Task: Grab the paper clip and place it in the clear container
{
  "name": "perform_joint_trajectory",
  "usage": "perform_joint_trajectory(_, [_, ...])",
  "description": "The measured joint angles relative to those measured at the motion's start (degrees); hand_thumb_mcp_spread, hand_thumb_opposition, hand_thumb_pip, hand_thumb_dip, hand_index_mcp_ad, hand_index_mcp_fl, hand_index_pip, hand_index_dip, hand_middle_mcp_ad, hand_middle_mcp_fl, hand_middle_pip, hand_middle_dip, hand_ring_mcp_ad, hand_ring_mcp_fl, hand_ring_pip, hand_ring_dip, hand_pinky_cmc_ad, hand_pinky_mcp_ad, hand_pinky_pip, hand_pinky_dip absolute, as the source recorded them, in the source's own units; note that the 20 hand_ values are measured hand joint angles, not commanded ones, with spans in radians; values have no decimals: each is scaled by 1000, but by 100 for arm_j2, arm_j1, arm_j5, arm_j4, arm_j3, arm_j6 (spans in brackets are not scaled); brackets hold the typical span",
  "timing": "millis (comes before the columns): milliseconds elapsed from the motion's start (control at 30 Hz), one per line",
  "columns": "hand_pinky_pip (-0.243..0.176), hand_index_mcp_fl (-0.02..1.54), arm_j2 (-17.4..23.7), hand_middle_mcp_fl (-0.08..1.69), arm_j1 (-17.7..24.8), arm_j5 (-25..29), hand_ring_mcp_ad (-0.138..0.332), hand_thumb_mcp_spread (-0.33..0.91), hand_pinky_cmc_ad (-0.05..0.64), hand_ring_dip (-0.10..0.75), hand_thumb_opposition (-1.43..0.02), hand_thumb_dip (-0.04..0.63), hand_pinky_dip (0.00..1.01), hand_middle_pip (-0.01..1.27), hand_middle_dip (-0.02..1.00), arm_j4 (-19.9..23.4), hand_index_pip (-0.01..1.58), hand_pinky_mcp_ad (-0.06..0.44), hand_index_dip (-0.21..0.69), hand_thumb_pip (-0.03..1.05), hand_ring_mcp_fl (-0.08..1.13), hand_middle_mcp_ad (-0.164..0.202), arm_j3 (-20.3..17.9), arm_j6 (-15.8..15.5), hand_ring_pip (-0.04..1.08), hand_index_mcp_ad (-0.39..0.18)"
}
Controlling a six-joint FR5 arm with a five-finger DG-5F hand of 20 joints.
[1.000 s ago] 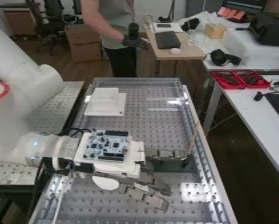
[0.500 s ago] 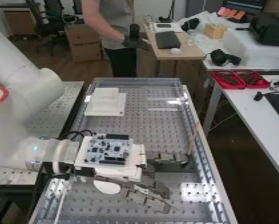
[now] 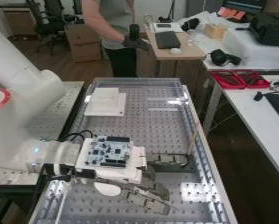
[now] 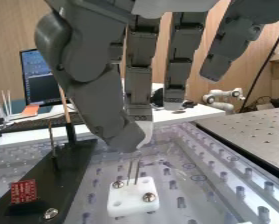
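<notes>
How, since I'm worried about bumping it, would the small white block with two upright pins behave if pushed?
The white block would probably resist sliding, as the screws in its top suggest it's fastened down. Low and broad, it seems unlikely to tip. Its thin pins look metallic but might bend if struck.

Taking twelve o'clock as the far end of the high view, a stepped white block is sitting at ten o'clock on the perforated surface. At eleven, cardboard boxes are standing near a black chair. At one, a wooden desk is holding a dark, flat folder-like item. Red trays are resting at two on the white table, while a black bag is lying between one and two. In the wrist view, a monitor is standing behind a black mounting plate.
</notes>
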Motion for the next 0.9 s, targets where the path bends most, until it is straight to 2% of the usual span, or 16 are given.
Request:
perform_joint_trajectory(333, [52,99,19,581,18,11,38,620,426,501,-881,300,195,644,712,4,175,234,-173,667,393,-138,-36,-21,164,-152])
perform_joint_trajectory(533, [51,101,-6,574,9,1,35,623,426,501,-881,300,195,644,696,53,183,230,-175,663,391,-131,-44,-45,154,-155])
perform_joint_trajectory(567, [51,101,-16,616,4,-12,35,623,426,501,-881,300,195,641,695,62,183,230,-171,663,393,-129,-45,-52,154,-154])
perform_joint_trajectory(900, [51,101,-116,658,-70,-167,35,667,426,504,-913,300,195,733,705,152,183,230,-171,667,393,-133,-1,-12,155,-162])
